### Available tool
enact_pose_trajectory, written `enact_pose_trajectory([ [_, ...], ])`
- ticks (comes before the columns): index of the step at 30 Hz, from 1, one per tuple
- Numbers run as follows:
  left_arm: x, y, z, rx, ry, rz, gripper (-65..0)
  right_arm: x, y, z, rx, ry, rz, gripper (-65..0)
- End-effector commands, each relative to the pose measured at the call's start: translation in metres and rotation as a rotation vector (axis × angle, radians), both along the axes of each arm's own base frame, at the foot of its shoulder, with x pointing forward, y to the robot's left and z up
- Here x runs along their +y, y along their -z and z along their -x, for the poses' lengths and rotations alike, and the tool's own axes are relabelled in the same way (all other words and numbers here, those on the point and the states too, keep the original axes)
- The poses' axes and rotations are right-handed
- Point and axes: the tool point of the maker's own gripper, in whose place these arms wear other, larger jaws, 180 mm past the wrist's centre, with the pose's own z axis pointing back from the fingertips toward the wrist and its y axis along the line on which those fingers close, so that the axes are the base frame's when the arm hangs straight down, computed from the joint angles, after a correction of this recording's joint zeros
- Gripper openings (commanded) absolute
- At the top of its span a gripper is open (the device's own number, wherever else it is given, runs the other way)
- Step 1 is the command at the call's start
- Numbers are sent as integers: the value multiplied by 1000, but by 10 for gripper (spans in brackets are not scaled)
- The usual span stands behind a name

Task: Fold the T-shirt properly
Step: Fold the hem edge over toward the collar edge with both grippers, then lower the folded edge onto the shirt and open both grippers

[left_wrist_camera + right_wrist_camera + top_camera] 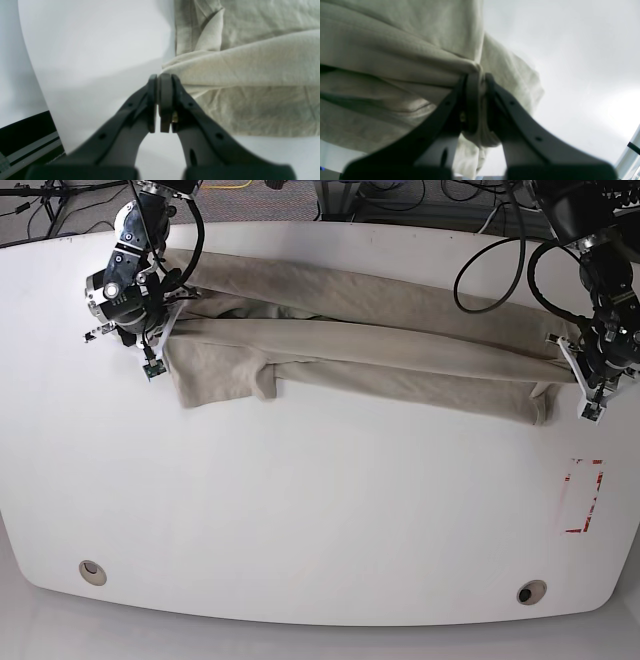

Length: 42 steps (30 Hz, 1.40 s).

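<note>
The T-shirt [370,345] lies stretched in a long band along the desk's [300,510] far edge. The right gripper [478,80] has its fingers [471,100] clamped on bunched cloth near the far left corner. The left gripper [160,77], fingers together, pinches the fabric's edge at the right edge.

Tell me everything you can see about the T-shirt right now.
The T-shirt is plain beige, soft wrinkled cloth with no print. It lies stretched in a long band across the far part of the white table, folded lengthwise, with one short sleeve hanging toward the camera near its left end in the base view. The left gripper is shut on one end and the right gripper is shut on the other, bunching the fabric there.
</note>
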Motion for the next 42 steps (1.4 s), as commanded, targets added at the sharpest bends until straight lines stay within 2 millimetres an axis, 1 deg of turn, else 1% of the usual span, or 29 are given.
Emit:
enact_pose_trajectory([
  [1,14,-17,-6,-33,-8,-49,-625,-6,-6,0,-16,1,23,-610],
  [4,12,-17,-7,-34,-1,-50,-539,-6,-5,1,-11,1,23,-507],
  [6,10,-17,-8,-33,7,-51,-435,-6,-5,2,-11,0,25,-396],
  [7,10,-17,-8,-35,8,-52,-393,-6,-6,2,-13,2,26,-354],
  [9,10,-18,-8,-35,6,-52,-279,-7,-12,1,-28,1,35,-254],
  [11,10,-19,-10,-40,6,-52,-201,-7,-17,2,-42,-3,43,-181],
  [13,10,-20,-11,-44,6,-53,-164,1,-19,0,-60,-5,23,-132],
  [15,8,-22,-13,-54,11,-47,-181,6,-22,-6,-84,-4,-6,-116],
  [17,6,-30,-18,-79,17,-56,-197,10,-24,-10,-102,-6,-29,-122],
  [20,0,-54,-29,-148,33,-81,-211,17,-27,-16,-128,-16,-66,-146],
  [22,-10,-59,-32,-167,42,-77,-211,22,-32,-24,-157,-24,-96,-160],
  [24,-19,-69,-38,-198,52,-77,-214,28,-36,-30,-183,-32,-131,-178],
  [26,-23,-77,-44,-224,54,-75,-215,33,-39,-36,-205,-41,-163,-195],
  [29,-27,-81,-51,-239,47,-61,-215,39,-46,-46,-242,-49,-195,-231],
  [30,-30,-77,-52,-235,44,-48,-215,40,-48,-48,-250,-51,-200,-243],
  [32,-39,-59,-54,-207,34,10,-217,41,-48,-49,-252,-50,-201,-304],
  [33,-41,-53,-53,-194,31,25,-217,41,-48,-49,-251,-50,-203,-325],
  [34,-43,-41,-51,-164,25,46,-217,42,-46,-47,-243,-50,-207,-373],
  [35,-43,-37,-50,-152,23,52,-218,42,-45,-45,-239,-49,-207,-392],
  [37,-39,-20,-44,-98,7,60,-222,42,-36,-34,-204,-45,-207,-472],
  [39,-36,-6,-39,-54,-6,61,-243,42,-31,-25,-181,-43,-208,-525],
  [41,-32,6,-34,-20,-17,64,-268,41,-25,-17,-159,-41,-206,-566],
  [42,-31,13,-30,-3,-21,65,-278,41,-22,-12,-143,-38,-202,-575],
])
